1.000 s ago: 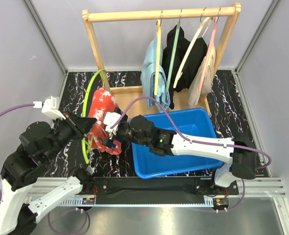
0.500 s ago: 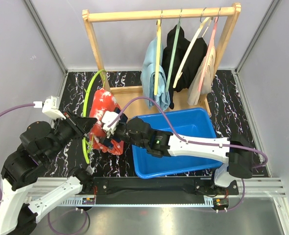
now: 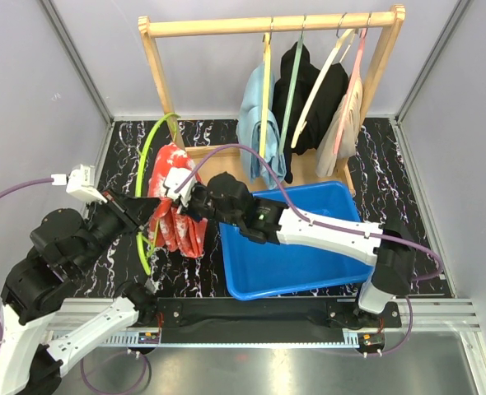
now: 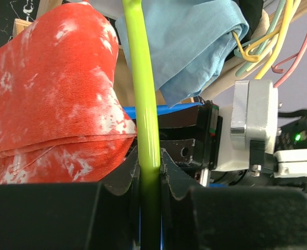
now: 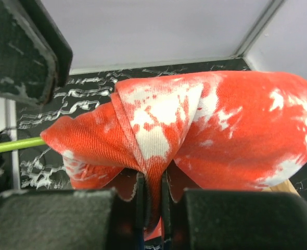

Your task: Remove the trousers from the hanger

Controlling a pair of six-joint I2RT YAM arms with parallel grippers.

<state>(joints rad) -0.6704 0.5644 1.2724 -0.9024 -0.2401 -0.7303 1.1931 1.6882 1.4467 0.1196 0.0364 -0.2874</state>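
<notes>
The red trousers (image 3: 174, 206) with white blotches hang folded over a lime-green hanger (image 3: 147, 191) left of the blue bin. My left gripper (image 3: 144, 216) is shut on the hanger's green bar (image 4: 144, 114), which runs up between its jaws, with the red trousers (image 4: 54, 109) to its left. A fold of the red trousers (image 5: 158, 130) is pinched in my right gripper (image 3: 177, 191), which is shut on the cloth just right of the hanger. On the wooden rack (image 3: 268, 25) hang light blue trousers (image 3: 258, 115), black trousers (image 3: 309, 90) and beige trousers (image 3: 346, 123) on their own hangers.
A blue plastic bin (image 3: 296, 247) stands right of the red trousers, with my right arm stretched over it. The rack's left post (image 3: 159, 82) rises just behind the hanger. Grey walls close in the black marbled table (image 3: 391, 181) on three sides.
My right gripper has moved toward the rack onto the red trousers and shut on a fold of them. The trousers have shifted upward along the hanger. The left gripper keeps its hold.
</notes>
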